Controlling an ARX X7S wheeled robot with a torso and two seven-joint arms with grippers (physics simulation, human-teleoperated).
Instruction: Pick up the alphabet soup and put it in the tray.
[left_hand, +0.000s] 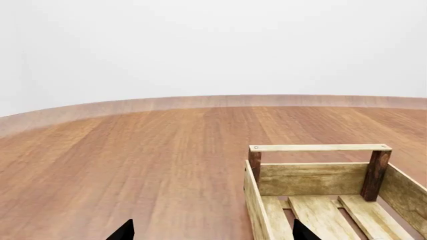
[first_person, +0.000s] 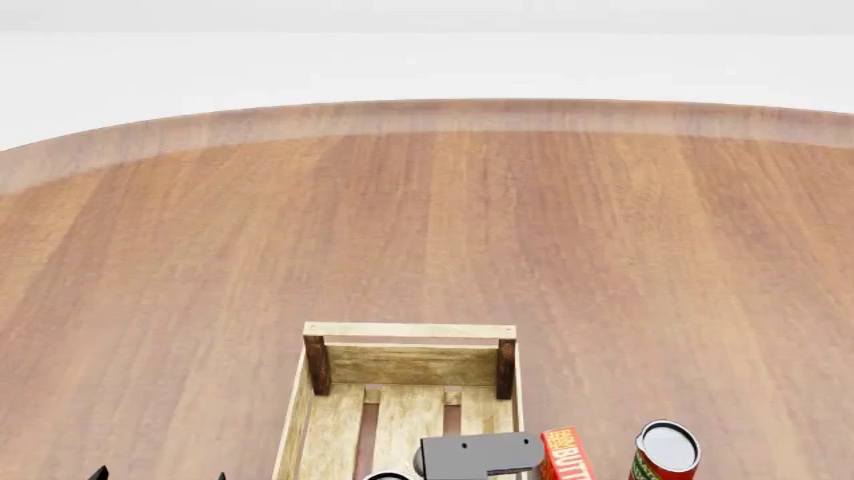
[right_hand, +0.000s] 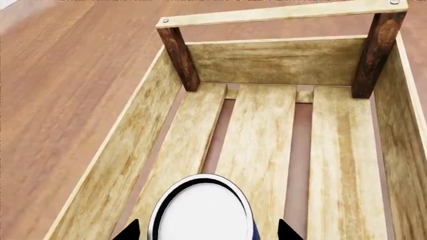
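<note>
The alphabet soup (right_hand: 203, 212) shows only its white flat top and a sliver of blue side. It stands upright inside the tray (right_hand: 280, 62), over the near slats. My right gripper (right_hand: 207, 231) straddles the can, with a thin gap of wood showing between each fingertip and the can, so it is open. In the head view the tray (first_person: 407, 331) is at the bottom centre, and my right arm's grey wrist (first_person: 467, 455) hangs over it. My left gripper (left_hand: 212, 231) is open and empty, low over the table beside the tray's wall (left_hand: 255, 205).
A red butter box (first_person: 565, 455) and a red-and-green can (first_person: 663, 450) stand just right of the tray. The round wooden table (first_person: 427, 220) stretches far ahead to its curved edge. My left gripper's fingertips (first_person: 100, 472) peek in at the bottom left.
</note>
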